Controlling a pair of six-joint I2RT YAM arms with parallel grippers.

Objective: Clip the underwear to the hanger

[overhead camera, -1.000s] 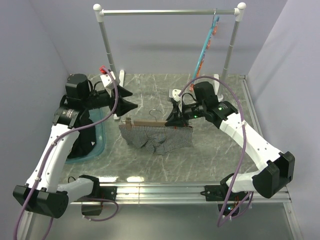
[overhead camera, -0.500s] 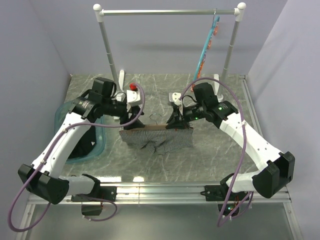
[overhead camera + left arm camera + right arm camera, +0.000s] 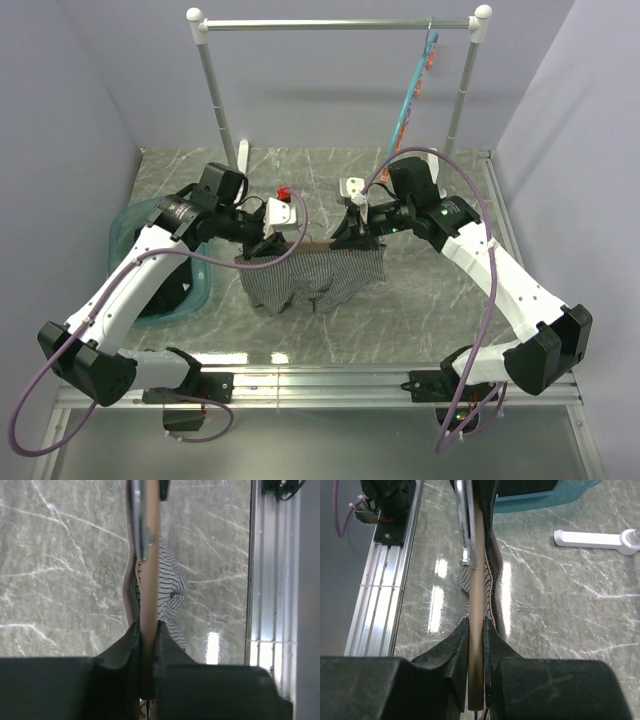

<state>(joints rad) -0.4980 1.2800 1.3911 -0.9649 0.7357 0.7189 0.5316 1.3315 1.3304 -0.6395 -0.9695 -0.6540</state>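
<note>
Bright, even overhead light; white glare patches on the glossy table [image 3: 545,605] near its front edge; the close jaws look dark and soft.

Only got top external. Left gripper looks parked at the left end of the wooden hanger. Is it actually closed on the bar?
Observer: Yes. In the left wrist view the left gripper pinches the hanger bar, with both fingers against it.
Operator: Right side?
Observer: Same. In the right wrist view the right gripper is shut on the bar, which runs edge-on between its fingers.
Operator: Fabric caught in a clip?
Observer: Cannot tell. The left wrist view shows the striped underwear bunched beside the bar just past a metal clip, but the clip's bite is hidden.
</note>
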